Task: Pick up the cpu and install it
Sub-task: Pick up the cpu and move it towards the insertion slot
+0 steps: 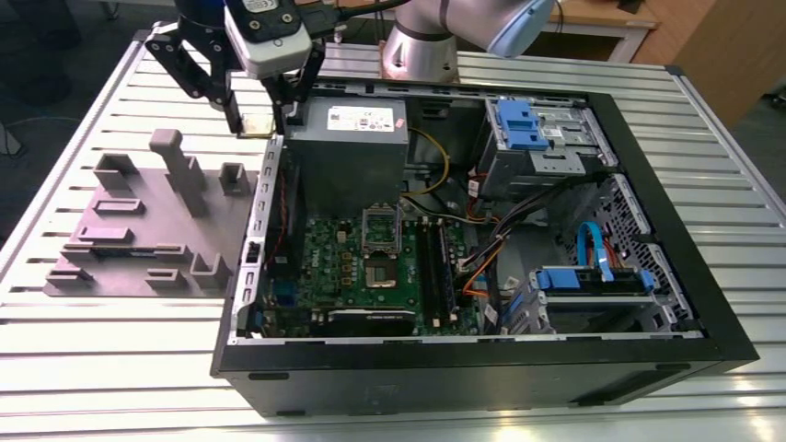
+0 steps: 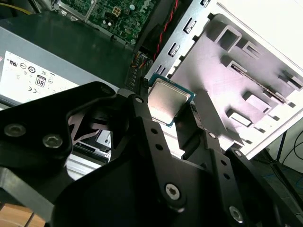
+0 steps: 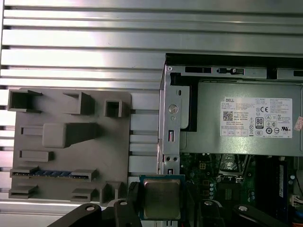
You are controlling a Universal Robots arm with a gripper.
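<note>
The gripper [image 1: 257, 118] hung in the air over the computer case [image 1: 491, 373], above the case's far corner on the exterior view's left. Its jaws were clamped on the cpu [image 1: 256, 127], gripping it by two opposite edges. The cpu touched nothing but the gripper. It was held roughly flat over the case's side wall, with its silvery metal top facing the cameras in both wrist views. In the second wrist view the cpu [image 2: 169, 100] sat between the dark fingers [image 2: 142, 118], which pressed against its green edges. In the first wrist view the cpu [image 3: 162, 197] lined up with the case's metal wall.

Inside the case, the power supply [image 1: 350, 138], a grey box with a white label, lay at the far end, near the cpu. The green motherboard [image 1: 326, 262] filled the case floor on the near side of the box. The socket [image 1: 379, 267] sat in the middle of the motherboard, well apart from the cpu.

Outside the case, just beside its wall on the exterior view's left, a grey holder plate [image 1: 135, 230] with raised blocks and slots lay on the slatted metal table [image 1: 98, 368].
</note>
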